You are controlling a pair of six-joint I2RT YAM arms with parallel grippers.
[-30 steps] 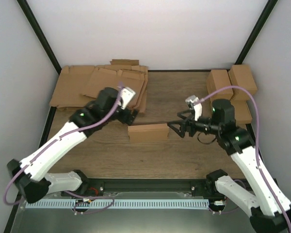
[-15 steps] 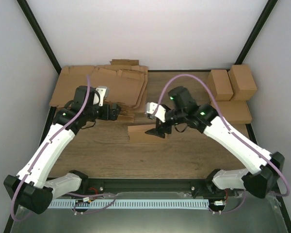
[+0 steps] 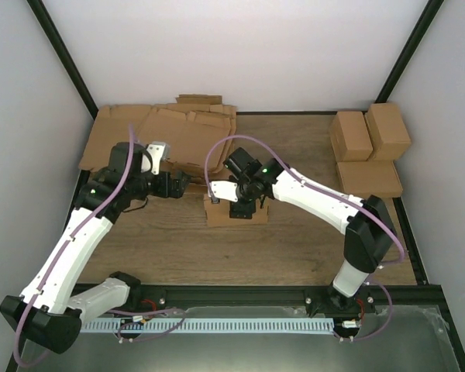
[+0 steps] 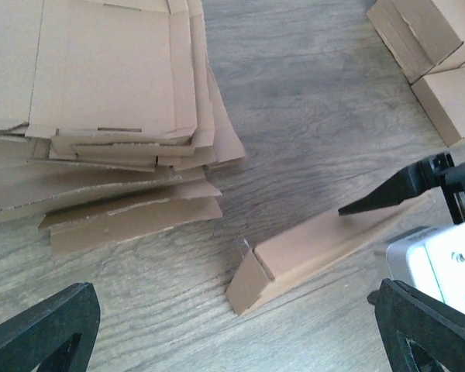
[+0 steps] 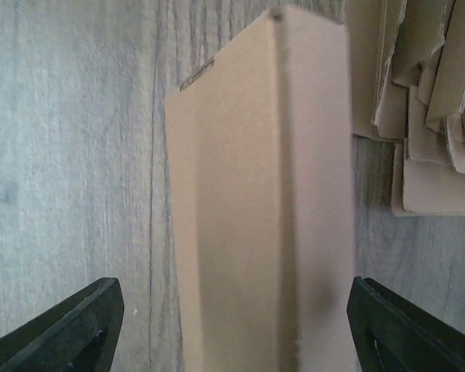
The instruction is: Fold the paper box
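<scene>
Now the right gripper (image 5: pixel 234 285) straddles the half-folded box (image 5: pixel 263 155), wide open and empty like the left gripper (image 4: pixel 234 291); squeezing seems next.

In the top view the middle of the paper box (image 3: pixel 217 215) is covered by the right claw (image 3: pixel 244 211) and its wrist, so contact between them cannot be judged there. In the right wrist view the box's near end is cut off by the bottom edge, and only the tips of the fingers (image 5: pixel 62 329) are shown. The pile of flat sheets (image 5: pixel 426 93) at the surface's far left corner is cropped on the right. In the left wrist view the box's right end is hidden behind the right claw. There the fingers (image 4: pixel 39 333) of the left claw (image 3: pixel 180 184) are clipped at the bottom corners, and the folded boxes (image 4: pixel 442 54) are cropped.
</scene>
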